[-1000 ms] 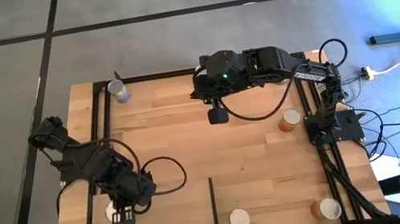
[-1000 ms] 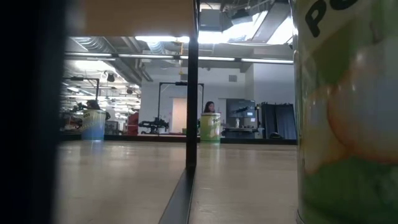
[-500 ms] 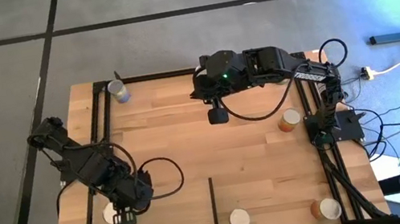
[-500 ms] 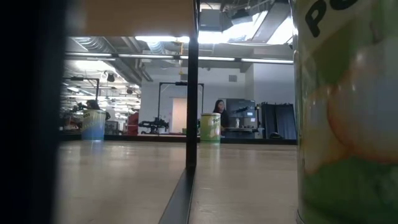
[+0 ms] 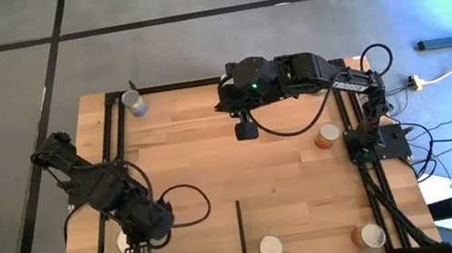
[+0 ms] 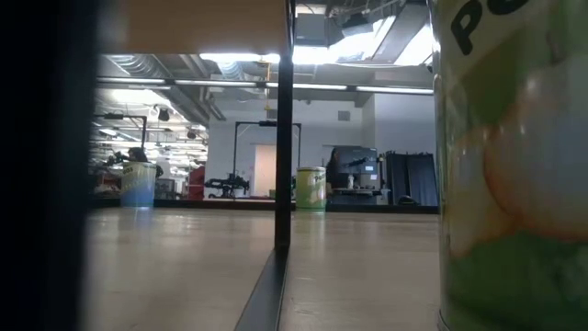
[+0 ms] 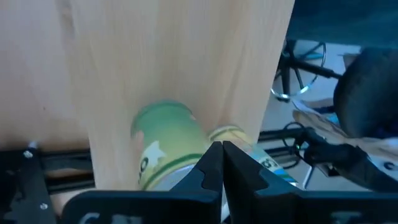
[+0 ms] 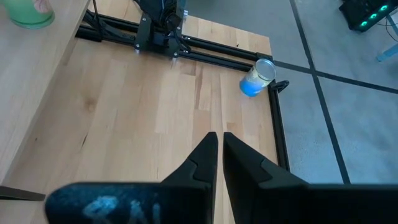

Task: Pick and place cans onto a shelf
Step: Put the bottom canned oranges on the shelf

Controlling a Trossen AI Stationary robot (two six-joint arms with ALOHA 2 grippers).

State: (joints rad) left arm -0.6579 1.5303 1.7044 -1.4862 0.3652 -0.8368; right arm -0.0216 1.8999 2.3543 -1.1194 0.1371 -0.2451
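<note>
Overhead and wrist views of a two-arm can-shelving station. The left gripper has travelled toward the near left corner of the bench over the past second and now hangs above two green cans, one directly ahead of its fingertips and a second just beside it. Its jaws are pressed fully together and hold nothing, so they would have to part before any grasp; the approach is judged to be underway, not the pick itself.

The right gripper remains parked near the far edge of the bench, unmoved, its jaws almost touching with only a thin slit between them and nothing held.

Other cans stand scattered: a blue-sided one at the far left corner, an orange one by the right rail, a cream-topped one and another orange one along the near edge. The thin dark divider of the shelf rises near the middle of the near edge. No can appears moved yet.
</note>
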